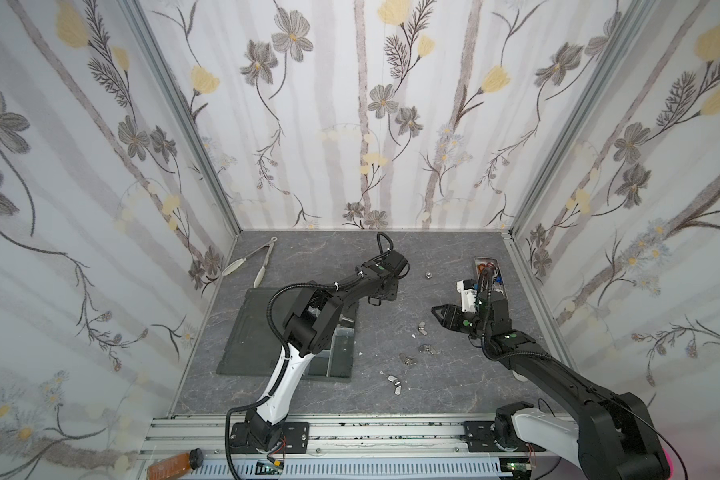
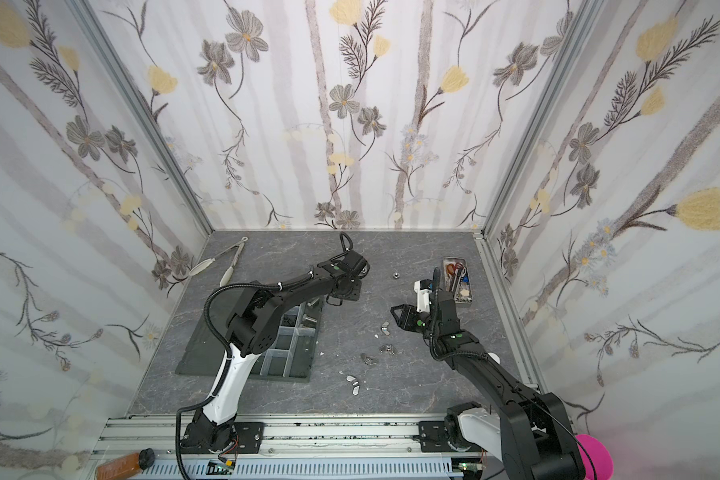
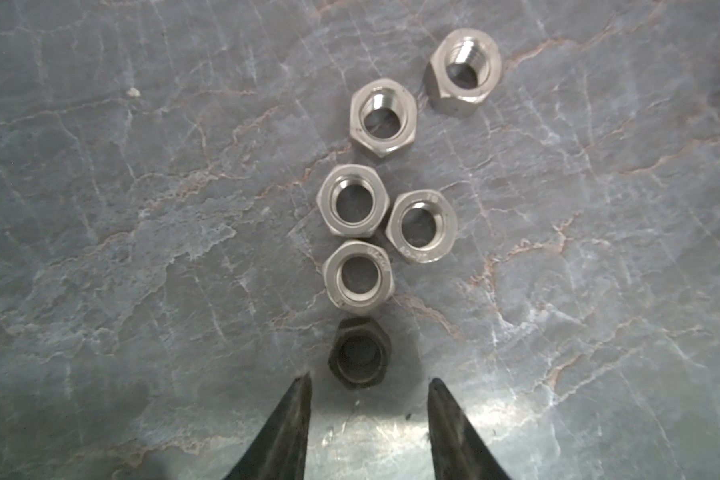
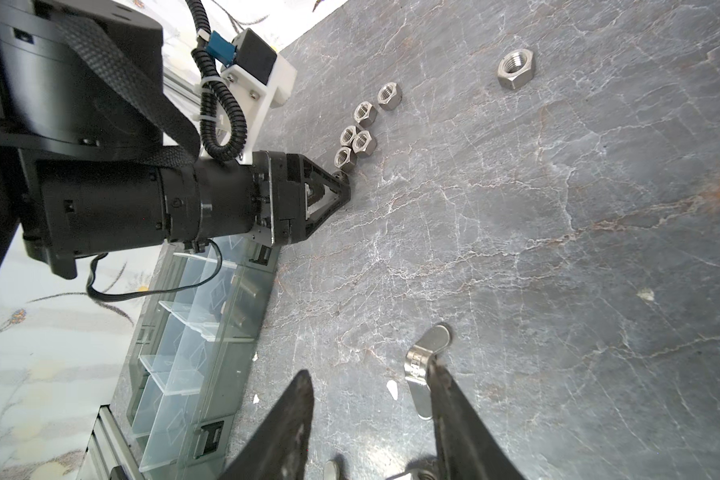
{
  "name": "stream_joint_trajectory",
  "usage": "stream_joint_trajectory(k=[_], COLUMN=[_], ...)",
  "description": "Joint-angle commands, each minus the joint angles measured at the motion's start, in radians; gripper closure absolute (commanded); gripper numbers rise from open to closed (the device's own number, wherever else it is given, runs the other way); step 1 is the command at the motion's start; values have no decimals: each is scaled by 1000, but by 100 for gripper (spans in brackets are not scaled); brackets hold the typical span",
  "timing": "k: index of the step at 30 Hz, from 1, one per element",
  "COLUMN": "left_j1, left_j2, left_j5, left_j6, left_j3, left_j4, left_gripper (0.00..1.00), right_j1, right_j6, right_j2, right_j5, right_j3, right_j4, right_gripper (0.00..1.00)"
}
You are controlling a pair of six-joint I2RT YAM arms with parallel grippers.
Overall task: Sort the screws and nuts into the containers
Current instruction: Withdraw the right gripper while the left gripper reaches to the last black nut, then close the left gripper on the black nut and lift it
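Note:
In the left wrist view several silver hex nuts (image 3: 354,205) lie in a loose row on the stone table, and a black nut (image 3: 359,357) ends the row. My left gripper (image 3: 369,378) is open, its tips either side of the black nut's near edge, holding nothing. The right wrist view shows that gripper (image 4: 341,183) low at the cluster. My right gripper (image 4: 368,368) is open and empty above the table, and a silver wing nut (image 4: 422,365) lies partly behind one fingertip. The containers are clear-walled cells of the grey tray (image 2: 283,345). Dark and silver pieces (image 2: 292,322) lie in its far cells.
Several more wing nuts (image 1: 427,349) lie scattered between the arms. A lone silver nut (image 1: 427,274) sits further back. The tray's open lid (image 1: 246,332) lies to its left. Metal tongs (image 1: 262,259) lie far left, and a metal tray of scissors (image 1: 489,270) stands far right.

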State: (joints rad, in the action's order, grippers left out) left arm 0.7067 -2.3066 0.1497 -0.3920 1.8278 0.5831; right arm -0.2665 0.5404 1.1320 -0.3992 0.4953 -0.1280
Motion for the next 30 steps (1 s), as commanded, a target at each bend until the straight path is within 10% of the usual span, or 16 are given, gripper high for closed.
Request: stream_joint_trajectory(k=[1, 30], left_j1=[-6, -14], left_j2=[-11, -61], left_j5=[17, 39], left_j6=[0, -5], left_j3=[16, 71], left_j4=[15, 29], left_gripper=[57, 79], right_j1=[3, 9], right_j6=[-14, -13], right_j2=[3, -18], right_j5=[-19, -18], right_j3=[-2, -8], right_j4=[-27, -11], right_gripper=[53, 52])
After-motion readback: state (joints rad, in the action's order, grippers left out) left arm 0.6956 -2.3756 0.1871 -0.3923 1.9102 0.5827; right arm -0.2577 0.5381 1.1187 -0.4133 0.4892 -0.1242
